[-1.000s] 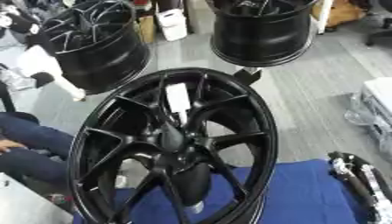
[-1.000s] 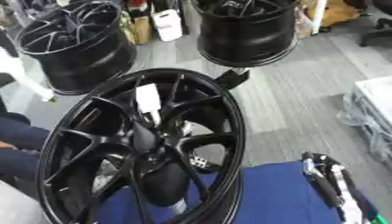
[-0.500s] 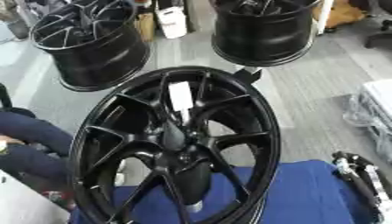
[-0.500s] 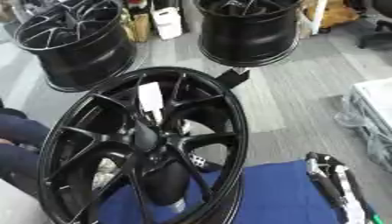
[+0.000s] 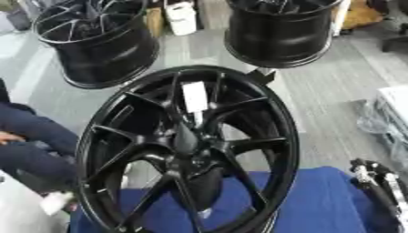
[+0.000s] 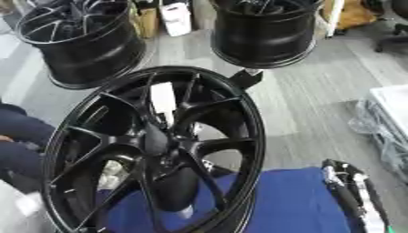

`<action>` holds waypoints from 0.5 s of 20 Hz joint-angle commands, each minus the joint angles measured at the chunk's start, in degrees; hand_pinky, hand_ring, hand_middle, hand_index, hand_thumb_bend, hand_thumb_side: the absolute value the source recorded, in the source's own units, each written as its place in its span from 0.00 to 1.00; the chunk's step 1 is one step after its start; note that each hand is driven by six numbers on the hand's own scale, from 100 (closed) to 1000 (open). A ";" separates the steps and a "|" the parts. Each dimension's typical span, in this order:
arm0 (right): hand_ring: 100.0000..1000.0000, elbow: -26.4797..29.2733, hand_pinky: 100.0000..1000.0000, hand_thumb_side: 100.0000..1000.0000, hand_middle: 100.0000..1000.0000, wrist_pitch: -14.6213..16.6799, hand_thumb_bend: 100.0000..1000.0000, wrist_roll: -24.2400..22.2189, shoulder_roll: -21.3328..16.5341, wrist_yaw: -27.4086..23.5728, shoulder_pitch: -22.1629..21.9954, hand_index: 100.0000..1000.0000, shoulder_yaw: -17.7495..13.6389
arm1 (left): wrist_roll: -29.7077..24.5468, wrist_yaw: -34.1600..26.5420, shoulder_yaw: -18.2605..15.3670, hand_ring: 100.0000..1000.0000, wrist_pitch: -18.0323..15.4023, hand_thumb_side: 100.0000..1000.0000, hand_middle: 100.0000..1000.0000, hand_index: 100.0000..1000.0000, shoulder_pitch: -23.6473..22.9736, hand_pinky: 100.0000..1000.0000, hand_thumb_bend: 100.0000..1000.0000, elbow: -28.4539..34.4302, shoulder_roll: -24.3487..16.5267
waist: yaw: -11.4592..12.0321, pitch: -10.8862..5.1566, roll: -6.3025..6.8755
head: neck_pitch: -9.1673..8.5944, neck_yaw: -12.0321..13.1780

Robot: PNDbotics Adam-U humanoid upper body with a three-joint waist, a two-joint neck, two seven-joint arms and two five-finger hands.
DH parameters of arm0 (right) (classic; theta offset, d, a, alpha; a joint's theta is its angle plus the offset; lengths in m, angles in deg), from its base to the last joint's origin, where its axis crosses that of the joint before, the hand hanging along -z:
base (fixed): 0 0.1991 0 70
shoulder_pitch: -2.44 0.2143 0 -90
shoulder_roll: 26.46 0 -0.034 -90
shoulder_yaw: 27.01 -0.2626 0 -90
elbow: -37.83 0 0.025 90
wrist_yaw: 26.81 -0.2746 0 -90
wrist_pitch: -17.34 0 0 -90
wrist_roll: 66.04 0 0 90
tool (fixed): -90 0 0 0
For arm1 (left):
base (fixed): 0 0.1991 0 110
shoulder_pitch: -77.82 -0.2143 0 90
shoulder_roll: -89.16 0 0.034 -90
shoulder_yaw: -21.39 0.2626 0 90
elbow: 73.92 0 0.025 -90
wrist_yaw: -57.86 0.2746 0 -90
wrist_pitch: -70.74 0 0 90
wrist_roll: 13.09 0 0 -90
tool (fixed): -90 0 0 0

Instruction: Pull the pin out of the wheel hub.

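Left eye view is filled by the black wheel (image 5: 187, 148), which stands tilted at the middle of the scene on a blue cloth (image 5: 318, 205). Its hub (image 5: 185, 144) is seen where the spokes meet. No pin can be made out there; the hub is dark, and whether a pin sits in it cannot be told. A white tag (image 5: 194, 96) is seen on the far spokes, just above the hub.

Only one robot hand is shown: the right hand (image 6: 348, 193), at the near right edge over the cloth, well apart from the hub. How far its fingers are open cannot be told, and nothing is seen to be held. The left hand is not shown in either view.

Two more black wheels (image 5: 95, 41) are set on the floor at the far side.

Risk is judged to lie in the long reach to the hub: the tilted wheel could be knocked or tipped by the arm, and the dark pin could be missed among the spokes.
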 commanded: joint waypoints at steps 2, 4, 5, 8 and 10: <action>0.52 1.69 0.56 0.79 0.56 -0.08 0.00 0.06 -0.02 -0.36 0.79 0.68 -0.47 | -0.48 -3.70 -4.09 0.72 -1.88 0.71 0.77 0.84 -1.72 0.75 0.50 1.40 3.00 | 0.33 -0.21 -0.53 | 0.87 0.89; 0.52 1.86 0.56 0.78 0.56 -0.10 0.00 0.08 0.12 -0.39 0.88 0.68 -0.52 | -1.13 -8.58 -6.72 0.70 0.27 0.72 0.74 0.82 -3.66 0.73 0.36 4.73 6.28 | 0.46 0.08 -0.77 | 1.24 1.13; 0.52 1.95 0.56 0.78 0.56 -0.08 0.00 0.13 0.24 -0.40 0.90 0.68 -0.60 | -1.46 -11.34 -8.40 0.69 1.89 0.74 0.72 0.81 -4.78 0.72 0.31 7.13 8.41 | 0.53 0.25 -0.91 | 1.34 1.15; 0.52 2.29 0.56 0.78 0.56 -0.16 0.00 0.23 0.52 -0.40 1.01 0.68 -0.81 | -2.75 -18.45 -13.91 0.64 8.58 0.76 0.68 0.79 -7.85 0.70 0.22 15.95 15.65 | 0.99 1.00 -1.53 | 1.29 0.98; 0.52 2.47 0.56 0.78 0.56 -0.23 0.00 0.27 0.65 -0.40 1.09 0.68 -0.95 | -3.07 -21.12 -17.39 0.61 13.43 0.78 0.64 0.78 -9.58 0.68 0.21 21.46 20.96 | 1.41 1.24 -1.88 | 1.50 1.36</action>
